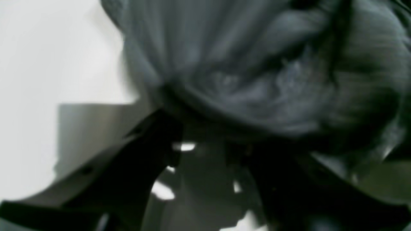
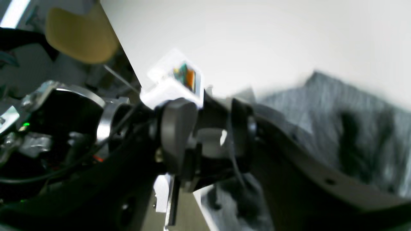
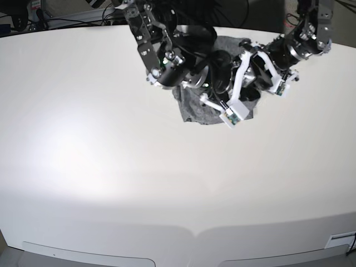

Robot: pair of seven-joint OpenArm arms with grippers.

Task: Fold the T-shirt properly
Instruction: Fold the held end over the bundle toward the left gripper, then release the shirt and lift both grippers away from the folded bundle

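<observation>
The T-shirt (image 3: pixel 192 105) is seen bunched in a grey heap at the far middle of the white table (image 3: pixel 111 167), toward twelve o'clock in the base view, and most of it is hidden beneath the two arms crowded over it. From the left wrist view, blurred folds of the cloth (image 1: pixel 257 70) fill the upper frame, pressed right against the left end effector (image 1: pixel 205 144); its dark fingers (image 1: pixel 138 160) are seen spread apart, but whether cloth is caught between them cannot be told. The right end effector (image 2: pixel 244 199) is part open, its dark fingers fairly clearly in view, though whether they are moving cannot be told; grey knit (image 2: pixel 353 122) is glimpsed just beyond it at three o'clock
</observation>
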